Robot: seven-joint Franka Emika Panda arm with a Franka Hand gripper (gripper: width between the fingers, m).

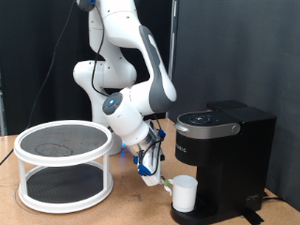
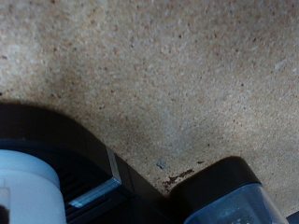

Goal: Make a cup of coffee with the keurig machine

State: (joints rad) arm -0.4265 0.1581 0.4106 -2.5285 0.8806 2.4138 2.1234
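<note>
The black keurig machine (image 1: 225, 150) stands at the exterior view's right with its lid down. The small white cup (image 1: 184, 194) sits on its round drip base, under the spout. My gripper (image 1: 152, 172) hangs low over the table just to the exterior view's left of the cup, close to it but with nothing between the fingers. In the wrist view the cup (image 2: 23, 191) and the dark base rim (image 2: 79, 154) show at one corner. The machine's clear water tank shows at the other corner, beside the bare table.
A white two-tier round rack (image 1: 64, 164) with dark mesh shelves stands at the exterior view's left. The speckled wooden table (image 1: 122, 206) lies between the rack and the machine. A black curtain hangs behind.
</note>
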